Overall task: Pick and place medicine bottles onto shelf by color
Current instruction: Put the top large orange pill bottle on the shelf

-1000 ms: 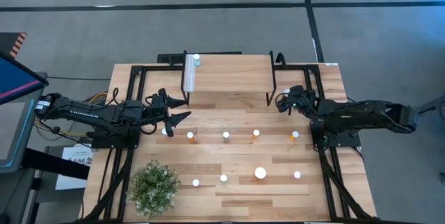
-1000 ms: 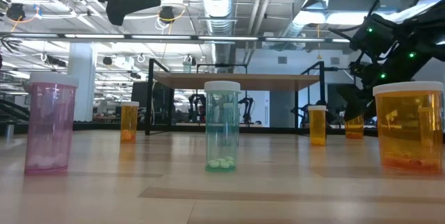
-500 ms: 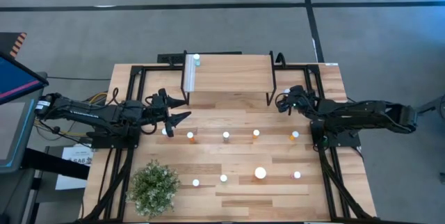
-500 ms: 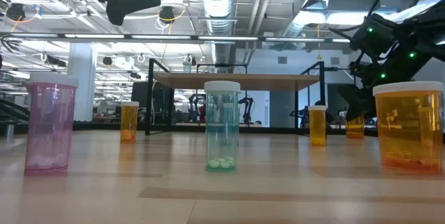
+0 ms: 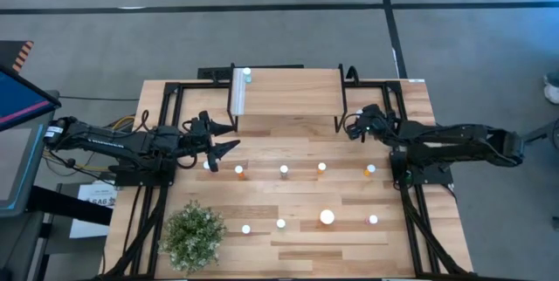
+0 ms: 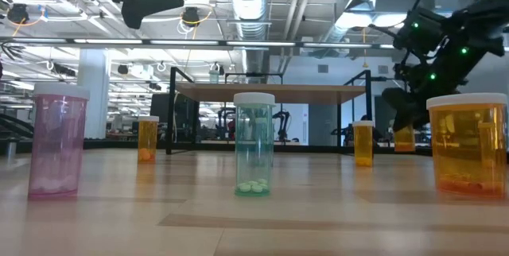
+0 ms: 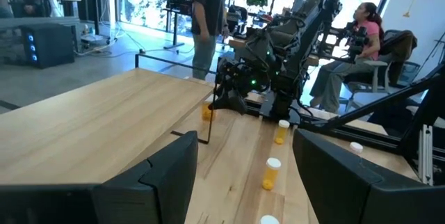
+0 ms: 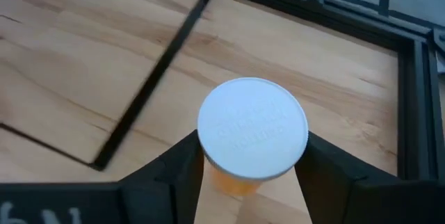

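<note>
My right gripper [image 5: 356,126] is shut on a small orange medicine bottle with a white cap [image 8: 252,128], just off the right end of the shelf [image 5: 288,93]. The shelf is a light wood plank on black legs with a white strip [image 5: 239,93]. One pale blue-green bottle [image 5: 247,73] stands on the shelf's far left corner. Several more bottles stand upright on the table, among them an orange one [image 5: 369,169], a pink one [image 6: 56,141] and a blue-green one [image 6: 254,143]. My left gripper [image 5: 223,137] hangs open off the shelf's left end, touching nothing. My right gripper pinches the orange bottle between its two fingers [image 8: 182,165], on the body just under the white cap [image 8: 233,181]. The fingers come slanting down from the table's right. The bottle [image 6: 404,138] stands upright in the hold, lifted just clear of the tabletop beside the shelf's right legs.
A bushy green plant [image 5: 194,235] sits at the near left of the table. A larger orange bottle [image 5: 327,217] stands near the front. Black frame rails [image 5: 419,220] run along both table sides. People are in the room beyond the table in the left wrist view.
My right gripper has risen a little and shifted slightly toward the shelf, having closed on the orange bottle. The bottle has come up off the tabletop with it, still upright.
</note>
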Controlling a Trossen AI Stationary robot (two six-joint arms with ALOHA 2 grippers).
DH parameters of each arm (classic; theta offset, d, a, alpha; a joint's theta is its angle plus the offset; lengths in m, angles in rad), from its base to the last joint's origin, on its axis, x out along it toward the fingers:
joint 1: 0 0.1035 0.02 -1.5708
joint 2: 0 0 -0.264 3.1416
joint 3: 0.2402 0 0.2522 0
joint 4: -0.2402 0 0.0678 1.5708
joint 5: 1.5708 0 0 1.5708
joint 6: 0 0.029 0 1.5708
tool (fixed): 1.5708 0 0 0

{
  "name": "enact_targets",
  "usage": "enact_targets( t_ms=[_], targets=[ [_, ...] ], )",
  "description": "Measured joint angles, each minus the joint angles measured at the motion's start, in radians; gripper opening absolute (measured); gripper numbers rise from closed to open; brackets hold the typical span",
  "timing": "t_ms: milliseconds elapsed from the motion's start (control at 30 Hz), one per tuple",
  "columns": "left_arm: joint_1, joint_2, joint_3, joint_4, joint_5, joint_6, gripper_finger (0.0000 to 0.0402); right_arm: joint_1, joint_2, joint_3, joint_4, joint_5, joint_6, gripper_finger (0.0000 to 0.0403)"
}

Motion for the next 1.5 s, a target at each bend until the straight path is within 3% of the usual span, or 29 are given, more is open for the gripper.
enact_targets(
  t_ms=[233, 467, 767, 967, 1100, 1367, 1500],
  targets=[
    [0.0, 0.0, 0.0, 0.0, 0.016, -0.014, 0.0224, 0.06, -0.035, 0.073, -0.118, 0.014, 0.025, 0.021],
    [0.0, 0.0, 0.0, -0.001, 0.035, -0.03, 0.0224, 0.12, -0.205, 0.079, -0.26, 0.084, 0.081, 0.0213],
    [0.0, 0.0, 0.0, 0.0, 0.029, -0.027, 0.0224, 0.206, -0.46, 0.08, -0.158, 0.084, -0.016, 0.0212],
    [0.0, 0.0, 0.0, 0.028, 0.052, -0.031, 0.0224, 0.264, -0.555, 0.083, -0.057, 0.081, -0.118, 0.021],
    [-0.001, 0.0, 0.0, 0.045, 0.125, -0.014, 0.0224, 0.284, -0.554, 0.129, -0.03, 0.08, -0.155, 0.0213],
    [0.001, 0.0, 0.0, 0.057, 0.094, 0.011, 0.0224, 0.295, -0.434, 0.259, 0.07, 0.046, -0.265, 0.0214],
    [-0.004, 0.0, 0.0, 0.138, 0.271, 0.026, 0.0224, 0.286, -0.327, 0.306, 0.149, 0.002, -0.317, 0.0215]
  ],
)
